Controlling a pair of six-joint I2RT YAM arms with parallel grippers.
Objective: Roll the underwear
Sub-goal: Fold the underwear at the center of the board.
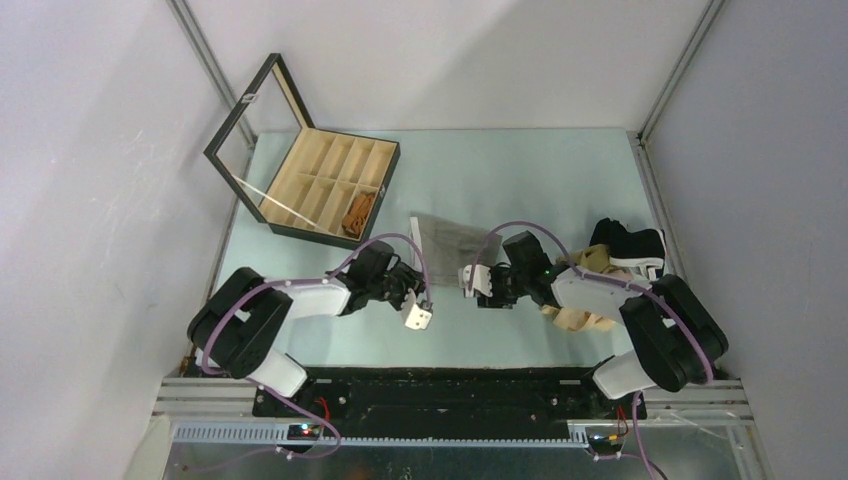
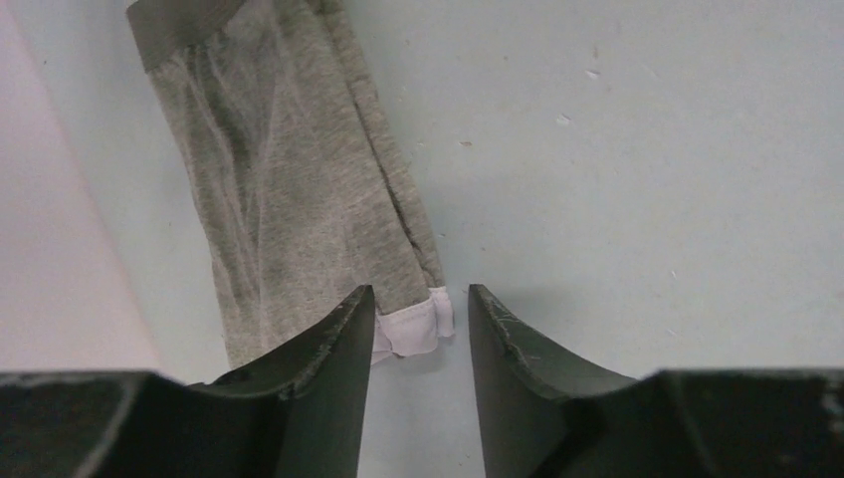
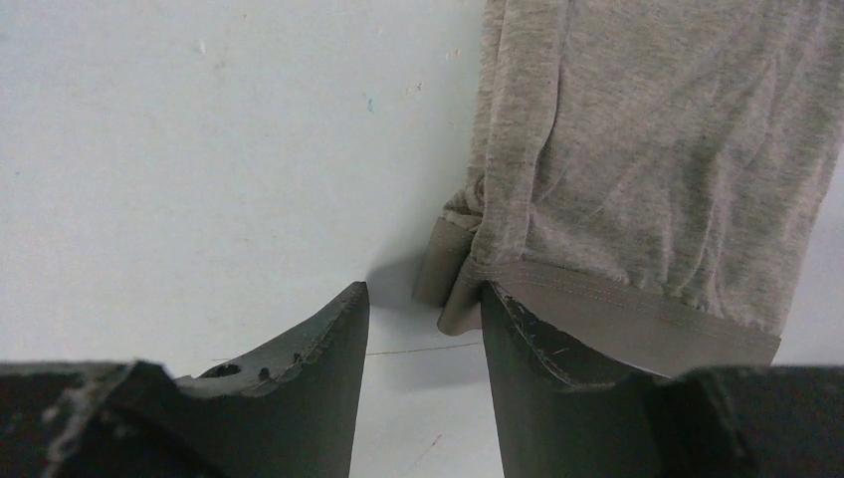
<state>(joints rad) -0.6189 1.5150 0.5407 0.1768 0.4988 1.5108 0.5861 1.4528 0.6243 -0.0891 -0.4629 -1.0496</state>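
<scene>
Grey underwear flat on pale green table, white walls — left end effector, right end effector both half-open, empty.

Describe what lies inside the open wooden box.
One rust-brown underwear sits in a near-right compartment of the wooden box. The other compartments look empty, though dividers and the near wall hide parts of their floors.

Table: pale mint-green top, matt, with a few small specks and scuffs in the wrist views. White panel walls close it in at left, back and right. Aluminium frame posts run up the two far corners. Black rail along the near edge, slotted metal strip below it. Light even, shadows soft.
</scene>
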